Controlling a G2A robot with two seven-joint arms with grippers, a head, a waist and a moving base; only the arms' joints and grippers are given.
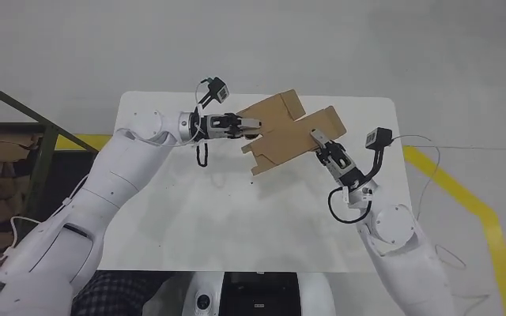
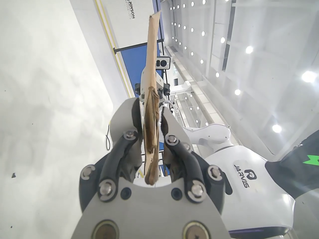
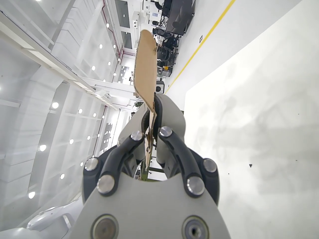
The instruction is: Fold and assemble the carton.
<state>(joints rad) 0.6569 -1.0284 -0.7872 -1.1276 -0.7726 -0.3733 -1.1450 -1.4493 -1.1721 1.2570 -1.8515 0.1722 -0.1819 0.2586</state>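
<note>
A flat brown cardboard carton [image 1: 288, 130] is held up above the far middle of the white table [image 1: 198, 221], between both arms. My left gripper [image 1: 251, 124] is closing around the carton's left edge; in the left wrist view the carton [image 2: 151, 115] runs edge-on between the fingers [image 2: 127, 123]. My right gripper [image 1: 320, 142] is shut on the carton's right part; in the right wrist view a cardboard flap [image 3: 145, 75] sticks out from between the pads [image 3: 159, 111]. The carton looks unfolded, with flaps spread towards the far side.
The table has a rounded far edge and bare surface in front of the carton. A yellow floor line [image 1: 455, 186] runs past the table's right side. A dark frame [image 1: 32, 130] stands off the left edge.
</note>
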